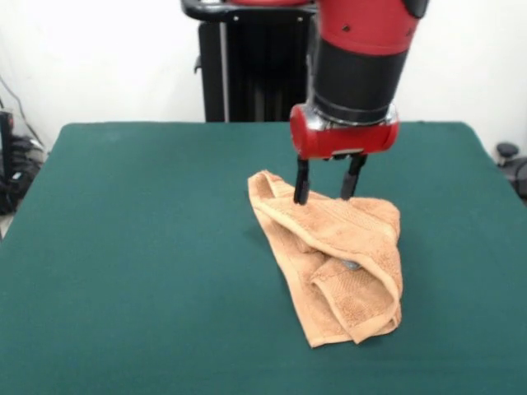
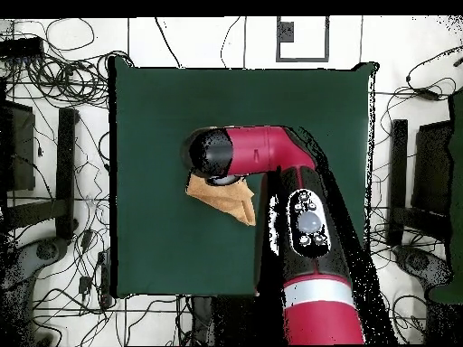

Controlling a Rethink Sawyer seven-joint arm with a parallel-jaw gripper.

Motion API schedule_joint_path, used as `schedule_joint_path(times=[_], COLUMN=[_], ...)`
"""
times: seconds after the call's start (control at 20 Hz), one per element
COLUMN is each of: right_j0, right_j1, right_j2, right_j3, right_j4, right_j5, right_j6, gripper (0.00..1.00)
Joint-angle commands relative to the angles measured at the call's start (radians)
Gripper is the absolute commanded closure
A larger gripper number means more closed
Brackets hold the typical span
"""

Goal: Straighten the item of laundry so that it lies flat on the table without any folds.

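Note:
The item of laundry [image 1: 338,263] is an orange-tan terry towel, crumpled and folded over itself, lying right of centre on the dark green table [image 1: 132,263]. Its far corner rises in a peak and its near end is doubled over. My gripper [image 1: 327,196] hangs straight down over the towel's far part, open, its two black fingertips still in the air above the cloth with a gap between them. In the overhead view the arm covers most of the towel [image 2: 228,200], and the gripper itself is hidden under the wrist.
The table [image 2: 163,108] has broad bare felt on every side of the towel. Cables, stands and dark equipment lie on the floor around the table's edges.

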Motion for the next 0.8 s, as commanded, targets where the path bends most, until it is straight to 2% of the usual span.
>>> schedule_joint_path(times=[0.05,0.3,0.5,0.8], right_j0=[0.076,0.055,-0.036,-0.096], right_j1=[0.006,0.029,0.088,0.126], right_j2=[-0.047,-0.042,0.052,0.108], right_j3=[-0.001,-0.022,-0.021,-0.004], right_j4=[0.000,0.027,0.134,0.193], right_j5=[-0.041,-0.081,-0.077,-0.092], right_j6=[0.262,0.236,0.168,0.101], gripper=[0.00,0.00,0.00,0.00])
